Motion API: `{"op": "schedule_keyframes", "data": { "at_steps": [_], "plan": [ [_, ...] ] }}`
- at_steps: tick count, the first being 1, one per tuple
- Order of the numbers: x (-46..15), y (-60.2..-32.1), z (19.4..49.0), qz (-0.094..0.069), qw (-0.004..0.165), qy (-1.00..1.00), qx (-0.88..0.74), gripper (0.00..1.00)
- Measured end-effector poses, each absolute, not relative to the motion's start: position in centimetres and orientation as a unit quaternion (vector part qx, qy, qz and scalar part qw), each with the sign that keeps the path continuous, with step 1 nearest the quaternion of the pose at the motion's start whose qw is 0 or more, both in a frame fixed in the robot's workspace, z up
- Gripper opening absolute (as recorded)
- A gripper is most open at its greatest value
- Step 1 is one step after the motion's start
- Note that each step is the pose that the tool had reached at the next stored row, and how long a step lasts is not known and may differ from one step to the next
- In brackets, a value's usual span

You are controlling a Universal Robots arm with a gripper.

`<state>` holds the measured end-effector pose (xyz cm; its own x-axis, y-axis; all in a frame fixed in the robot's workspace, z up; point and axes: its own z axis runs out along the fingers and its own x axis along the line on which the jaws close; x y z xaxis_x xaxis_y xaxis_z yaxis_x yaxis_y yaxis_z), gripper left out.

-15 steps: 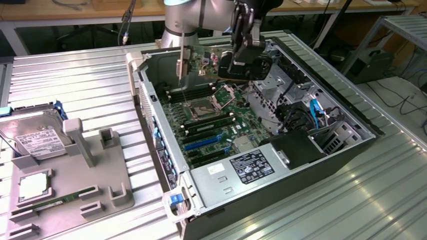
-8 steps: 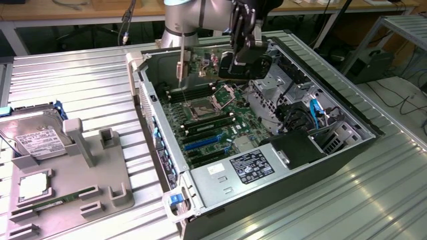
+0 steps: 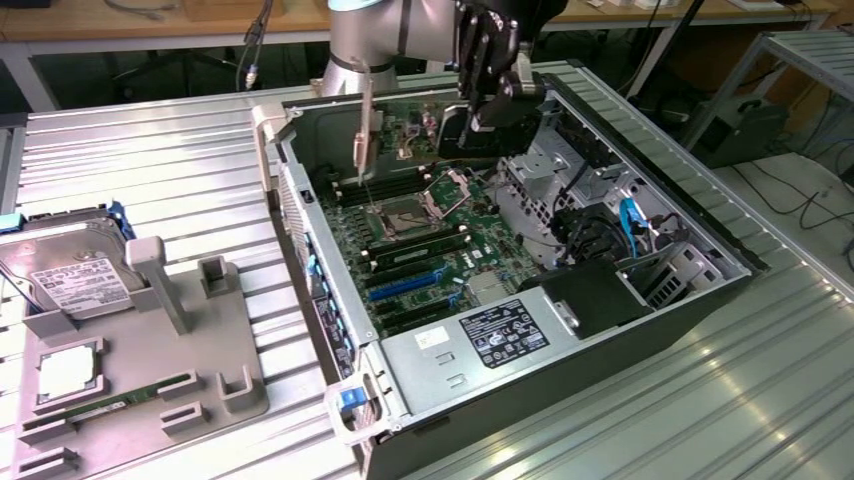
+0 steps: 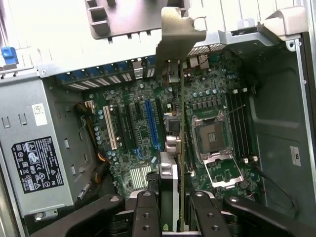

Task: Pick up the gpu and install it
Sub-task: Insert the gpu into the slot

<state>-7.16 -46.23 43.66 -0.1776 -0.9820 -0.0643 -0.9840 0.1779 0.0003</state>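
- The exterior view is bright and evenly lit from overhead; the ribbed metal table (image 3: pixel 160 150), well to the side of the gripper (image 3: pixel 487 90), shines pale with soft streaks of glare.
- Inside the computer case (image 3: pixel 667 180), the motherboard (image 3: pixel 441 230) directly below the gripper sits in dimmer shade, darkest against the wall just beneath it.
- In the wrist view, the table (image 4: pixel 247 12) far ahead of the gripper (image 4: pixel 170 197) is washed out almost to white.
- The gpu (image 4: pixel 180 148) is dark near the fingers (image 4: pixel 143 212), while its silvery bracket end, farthest from them, catches glare.
- The black fingers show only faint highlights.
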Motion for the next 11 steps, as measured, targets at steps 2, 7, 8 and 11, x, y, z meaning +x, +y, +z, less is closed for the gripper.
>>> {"op": "schedule_keyframes", "data": {
  "at_steps": [2, 7, 8, 11],
  "plan": [
    [-7.09, -46.23, 43.57, 0.021, 0.024, 0.76, -0.649, 0.28],
    [-7.01, -46.22, 43.12, 0.022, 0.024, 0.741, -0.67, 0.28],
    [-7.0, -46.23, 43.05, 0.022, 0.024, 0.737, -0.676, 0.28],
    [-7.0, -46.23, 42.75, 0.022, 0.023, 0.731, -0.682, 0.28]
  ]
}}
